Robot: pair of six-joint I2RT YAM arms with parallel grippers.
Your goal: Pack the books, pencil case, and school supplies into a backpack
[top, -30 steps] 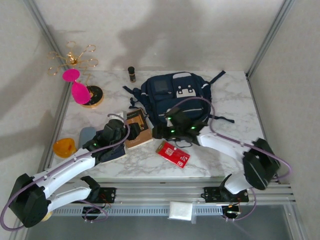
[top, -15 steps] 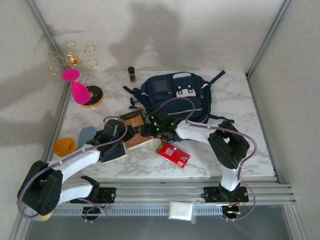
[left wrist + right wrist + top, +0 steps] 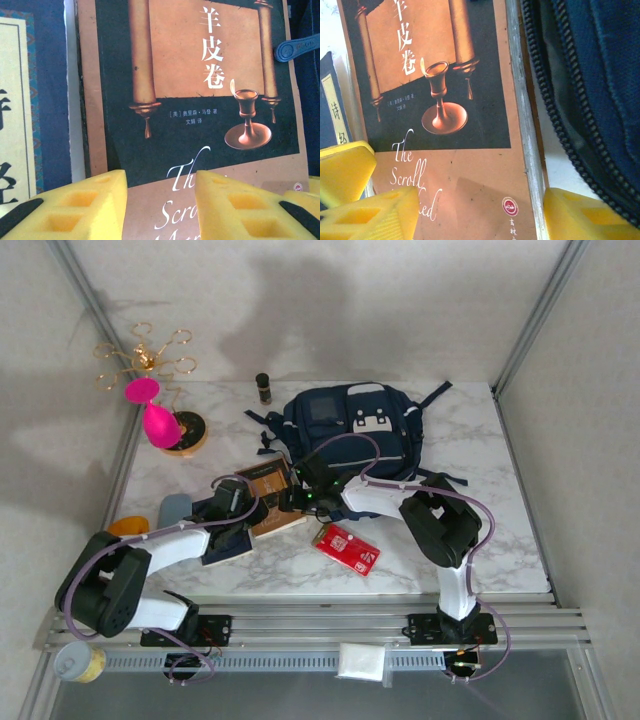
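Swinging from the backpack (image 3: 360, 430), the right hand (image 3: 485, 215) spreads wide over the brown book (image 3: 270, 490). Left hand (image 3: 160, 200) half-open, empty; pickup likely next.

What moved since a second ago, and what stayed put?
The right gripper swung left from the backpack to the brown book, jaws open over it. The left gripper barely shifted, open over that book. Nothing was grabbed. Backpack, book and red card stayed put.

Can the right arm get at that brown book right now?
Probably yes: the right gripper hangs open close over the brown book with nothing between them, though the backpack crowds one edge.
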